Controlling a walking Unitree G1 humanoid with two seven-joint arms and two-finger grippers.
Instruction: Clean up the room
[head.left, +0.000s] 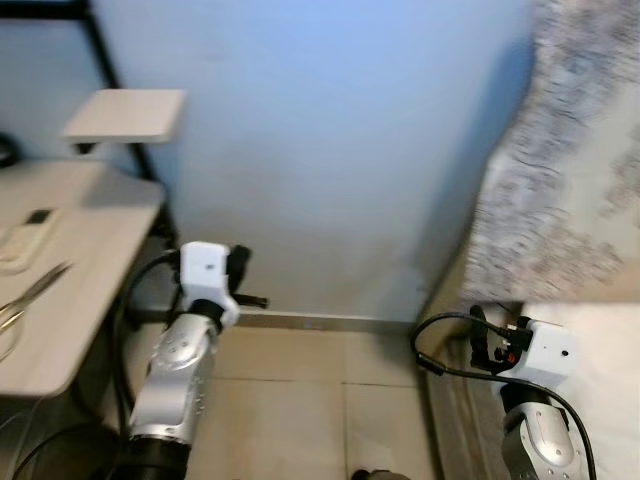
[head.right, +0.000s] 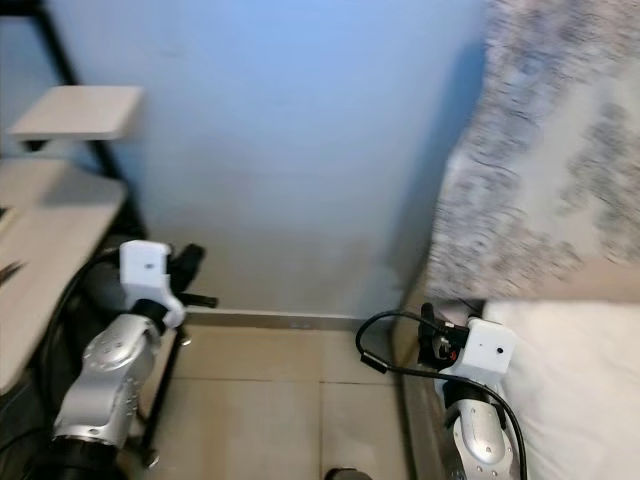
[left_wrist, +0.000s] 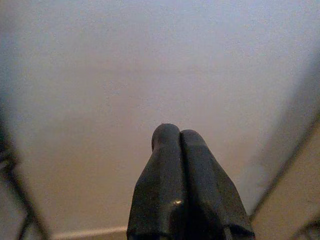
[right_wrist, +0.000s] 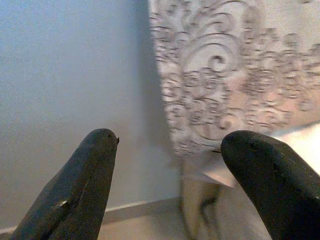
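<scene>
My left gripper (left_wrist: 175, 134) is shut with nothing in it, its two black fingers pressed together and pointing at a bare pale blue wall. It is held low beside the desk (head.left: 85, 300). My right gripper (right_wrist: 167, 145) is open and empty, facing the wall and the edge of a grey patterned cloth (right_wrist: 235, 75). On the light desk at the left lie a pair of scissors (head.left: 30, 295), a small dark flat object (head.left: 38, 216) and a white object (head.left: 12, 248). Both grippers are apart from these things.
The pale blue wall (head.left: 330, 150) stands close ahead, with a baseboard and beige tiled floor (head.left: 300, 400) below. A small shelf (head.left: 125, 113) on a black frame rises above the desk. The patterned cloth (head.left: 575, 170) hangs at the right above a white mattress (head.left: 605, 340). Black cables hang under the desk.
</scene>
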